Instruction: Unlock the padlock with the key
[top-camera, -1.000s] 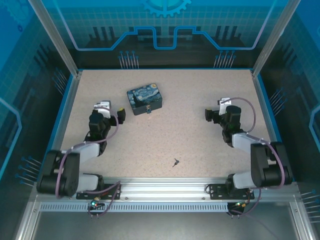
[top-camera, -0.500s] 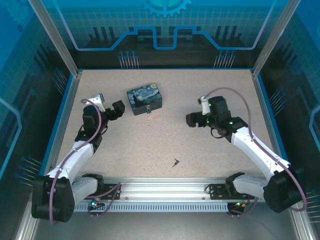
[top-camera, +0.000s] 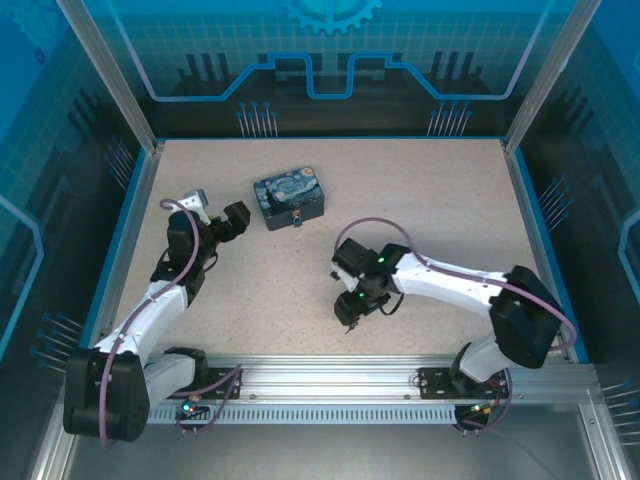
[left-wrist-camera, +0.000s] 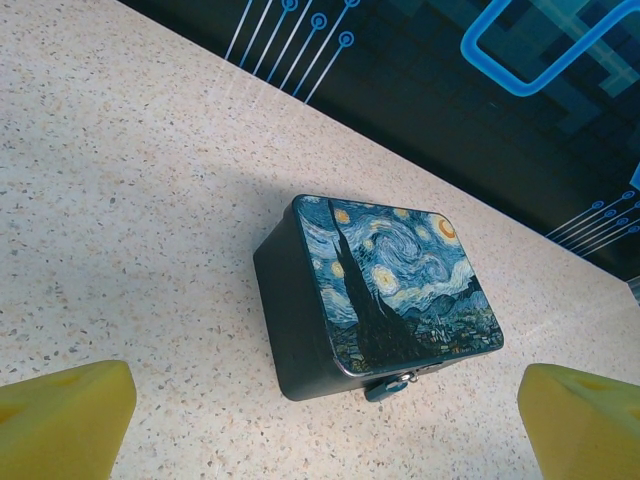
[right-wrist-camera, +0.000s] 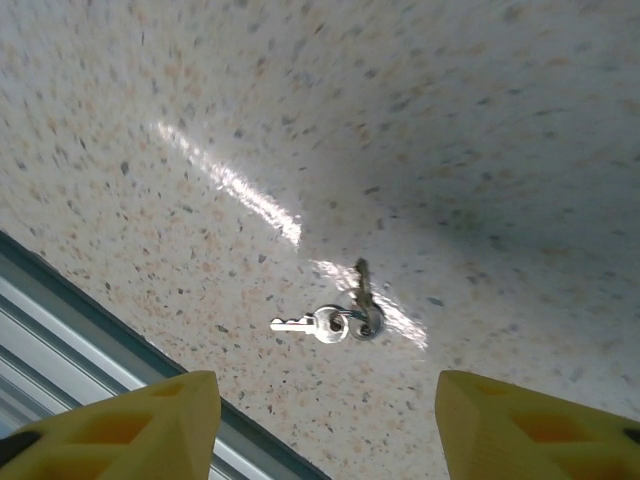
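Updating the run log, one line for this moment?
right hand: open, over key | left hand: open, facing tin | padlock: at tin front | key: flat on table

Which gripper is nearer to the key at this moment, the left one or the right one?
Right. The right gripper hovers open just over the key, near the table's front edge. The left gripper is far off, open, beside the tin.

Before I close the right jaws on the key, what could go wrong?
The key lies flat on the table, ringed to a second one: the jaws may scrape, or pinch the ring.
The rail is close; a nudge could slide it there.
The tin bearing the padlock is unheld and may shift later.
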